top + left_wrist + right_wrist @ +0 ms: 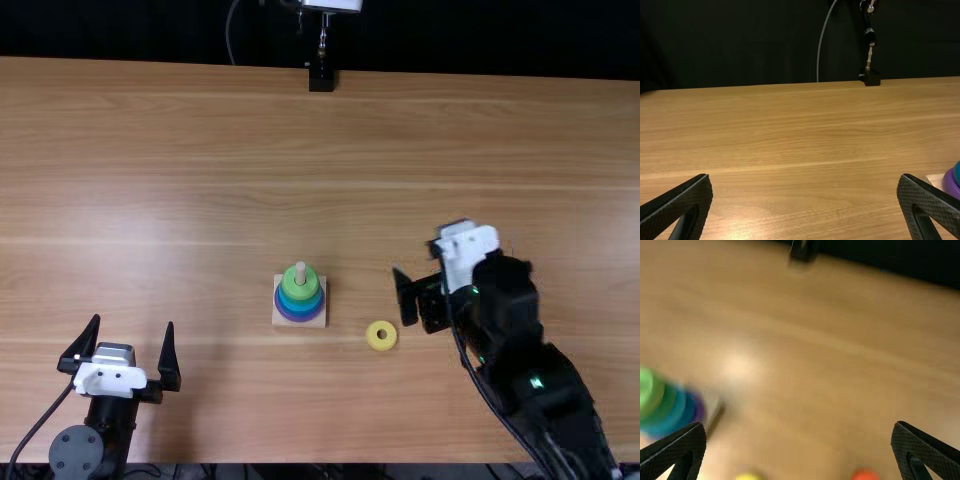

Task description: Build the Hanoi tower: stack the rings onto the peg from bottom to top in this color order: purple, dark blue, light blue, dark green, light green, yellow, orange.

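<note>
Light lay bright on the counter (450,140), with a faint shadow low in the top view; the right wrist view showed pale glare and blurred rings (675,410).

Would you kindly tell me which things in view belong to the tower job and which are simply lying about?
For the job:
- peg on its square base
- stacked rings, purple lowest, light green topmost
- yellow ring, loose
- orange ring, partly seen

Not for the job:
- black stand, far edge
- grey cable behind the table
</note>
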Available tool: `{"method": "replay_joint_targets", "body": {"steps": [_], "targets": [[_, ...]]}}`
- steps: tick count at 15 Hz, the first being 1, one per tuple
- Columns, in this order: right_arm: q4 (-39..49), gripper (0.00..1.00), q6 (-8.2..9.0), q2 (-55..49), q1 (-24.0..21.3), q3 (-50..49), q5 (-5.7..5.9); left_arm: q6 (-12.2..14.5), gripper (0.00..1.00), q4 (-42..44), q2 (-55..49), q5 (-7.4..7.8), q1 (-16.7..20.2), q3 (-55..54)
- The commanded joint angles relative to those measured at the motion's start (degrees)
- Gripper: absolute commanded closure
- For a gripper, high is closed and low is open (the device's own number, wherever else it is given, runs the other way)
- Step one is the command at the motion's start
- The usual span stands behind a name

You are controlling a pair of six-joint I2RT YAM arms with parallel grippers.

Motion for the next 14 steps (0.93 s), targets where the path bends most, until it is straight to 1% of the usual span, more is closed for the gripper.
{"method": "replay_joint_targets", "body": {"steps": [1, 3, 4, 5, 6, 7, 8, 9, 10, 14], "targets": [[-4.1, 0.00, 0.58, 4.5, 1.2, 4.0, 0.40, 0.6, 0.00, 0.0, -0.7, 0.36, 0.4, -1.1], [-11.0, 0.00, 0.90, 11.3, 1.4, 5.1, 0.19, 0.6, 0.00, 0.0, -0.7, 0.36, 0.4, -1.1], [-12.2, 0.00, 0.90, 13.8, 1.4, 5.1, -1.08, 0.6, 0.00, 0.0, -0.7, 0.36, 0.4, -1.1], [-12.6, 0.00, 1.00, 16.4, 1.4, 5.2, -3.29, 0.6, 0.00, 0.0, -0.7, 0.36, 0.4, -1.1], [-12.8, 0.00, 1.11, 18.3, 1.4, 5.7, -4.45, 0.6, 0.00, 0.0, -0.7, 0.36, 0.4, -1.1], [-13.0, 0.00, 1.95, 19.7, 1.4, 5.8, -4.66, 0.6, 0.00, 0.0, -0.7, 0.36, 0.4, -1.1], [-12.9, 0.00, 5.01, 20.7, 1.5, 5.7, -4.66, 0.6, 0.00, 0.0, -0.7, 0.36, 0.4, -1.1], [-12.9, 0.00, 7.12, 21.5, 1.6, 5.7, -4.66, 0.6, 0.00, 0.0, -0.7, 0.26, 0.4, -1.1], [-12.9, 0.00, 7.96, 22.3, 2.6, 5.8, -4.66, 0.6, 0.00, 0.0, -0.7, 0.36, 0.4, -1.1], [-12.8, 0.00, 8.07, 24.3, 6.9, 5.5, -4.56, 0.6, 0.00, 0.0, -0.7, 0.36, 0.4, -1.1]]}}
